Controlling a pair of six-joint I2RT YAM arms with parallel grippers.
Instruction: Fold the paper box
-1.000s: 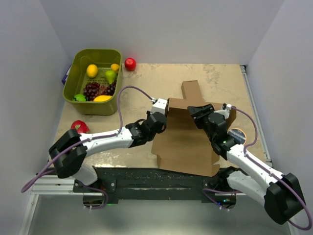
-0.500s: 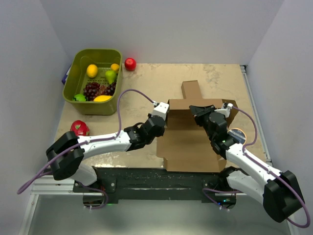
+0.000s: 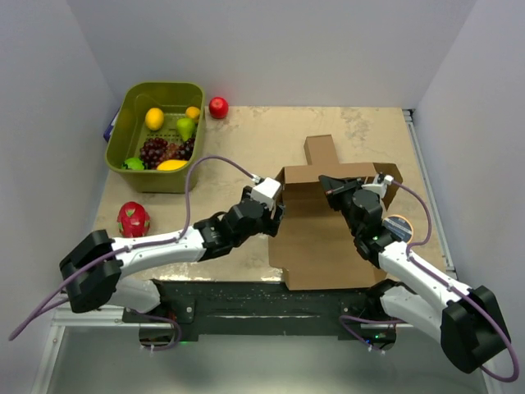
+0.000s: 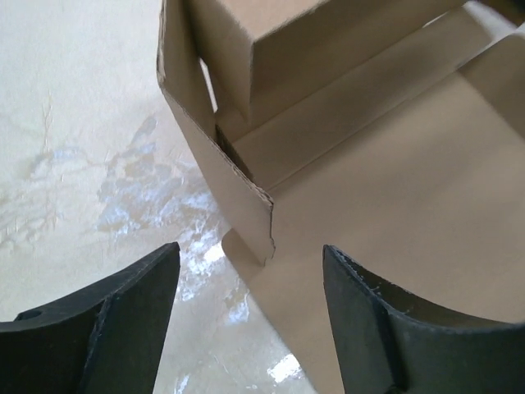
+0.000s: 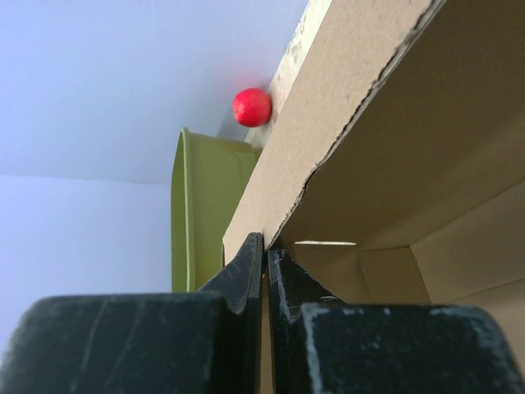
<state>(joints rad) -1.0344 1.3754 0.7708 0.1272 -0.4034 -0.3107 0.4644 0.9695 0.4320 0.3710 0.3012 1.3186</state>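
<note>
On the right half of the table [image 3: 271,131], whose top is a glossy beige with marbled veining, lies the paper box [image 3: 328,246]. It is plain brown corrugated cardboard, matte, with torn, fuzzy cut edges. Its base is flat on the table, its far wall is raised, and one narrow flap juts out flat towards the far side. The left wrist view shows a slot cut beside the near-left corner and a folded panel inside.

The left gripper [image 4: 246,328] is spread wide at the box's left wall. Its dark, grainy fingers [image 4: 107,320] stand either side of the wall's ragged end without touching it. The right gripper [image 5: 264,246] is pinched shut on the thin upper edge of the far wall, so that the cardboard runs out from between its fingertips.

At the far left stands a green plastic basket [image 3: 152,182] holding fruit. A smooth red ball-shaped fruit [image 3: 218,107] lies just beside the basket's far right corner, and a red spiky fruit [image 3: 133,218] is nearer. A round orange-rimmed thing [image 3: 399,222] is mostly hidden under the right arm, and I cannot tell what it is.
</note>
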